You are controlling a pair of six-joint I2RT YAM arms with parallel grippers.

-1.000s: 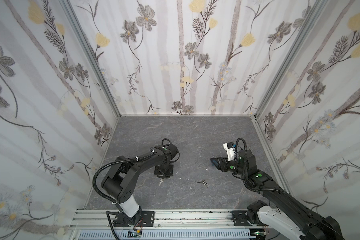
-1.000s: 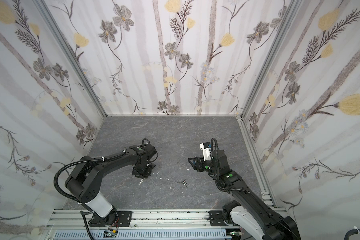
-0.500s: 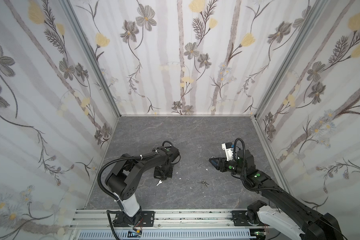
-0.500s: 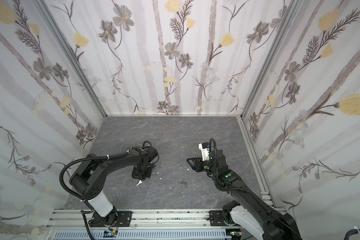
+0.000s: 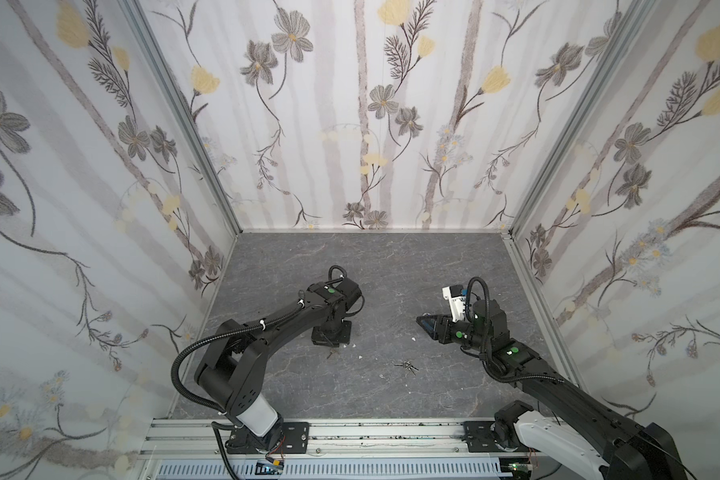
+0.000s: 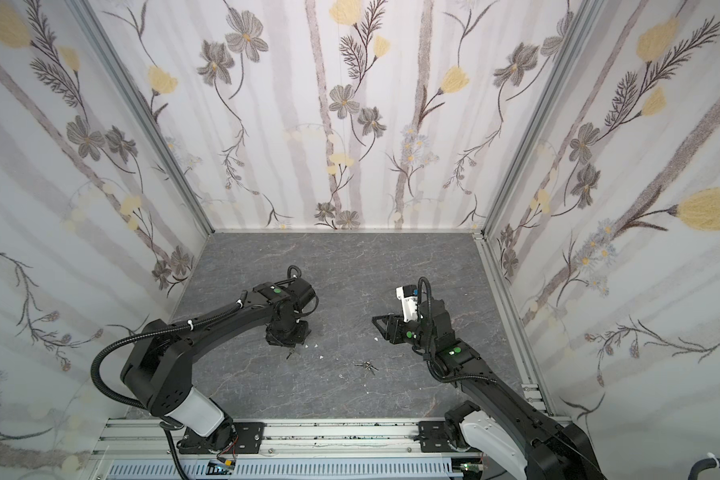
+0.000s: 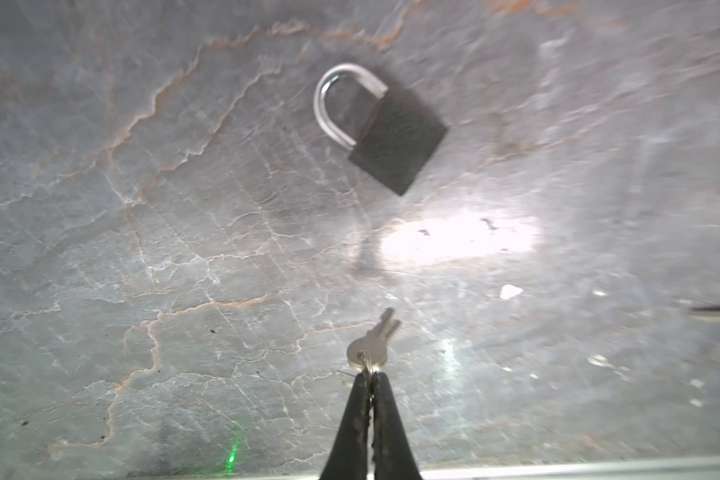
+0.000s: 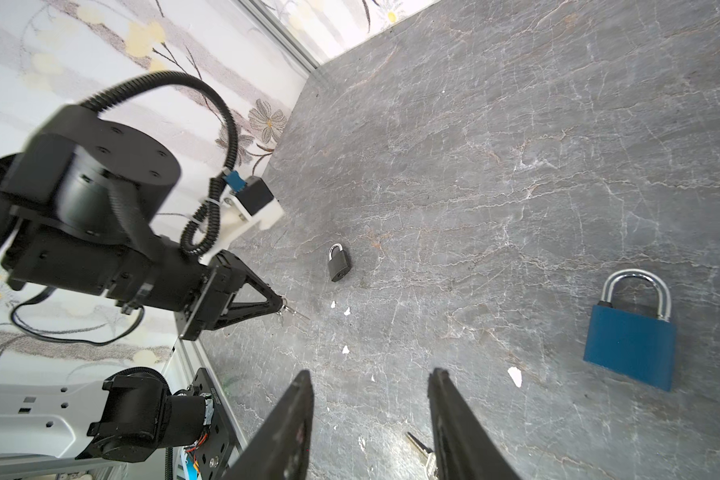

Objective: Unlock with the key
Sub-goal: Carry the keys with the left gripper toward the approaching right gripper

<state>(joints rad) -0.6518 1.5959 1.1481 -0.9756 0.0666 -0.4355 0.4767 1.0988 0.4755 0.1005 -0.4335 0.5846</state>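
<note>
Key pair (image 7: 373, 347): two small silvery keys on one ring, blades lying side by side and aimed roughly at the black padlock (image 7: 395, 141). They are well apart from it, with only bare table (image 7: 142, 249) between. The left gripper (image 7: 368, 376) is pinched together on the ring end of the keys. Cannot tell whether the blades hang clear of the table or rest on it. The black padlock lies flat: dark square body, bright shackle seated shut. Progress, as judged: keys are in hand, which is the early part. Left to do: bring a blade to the keyway, insert, turn, free the shackle. A hold on the ring rather than on a key head looks loose, so the blades may swing and a regrasp seems likely. The right gripper (image 8: 371, 374) has its jaws apart and is empty, farther from the black padlock than the left gripper. The blue padlock (image 8: 630, 349), also shut and flat, lies well apart from the black padlock. A spare key bunch (image 5: 406, 365) lies loose, farther from the black padlock than the held keys. Which lock the held keys fit: cannot tell.
</note>
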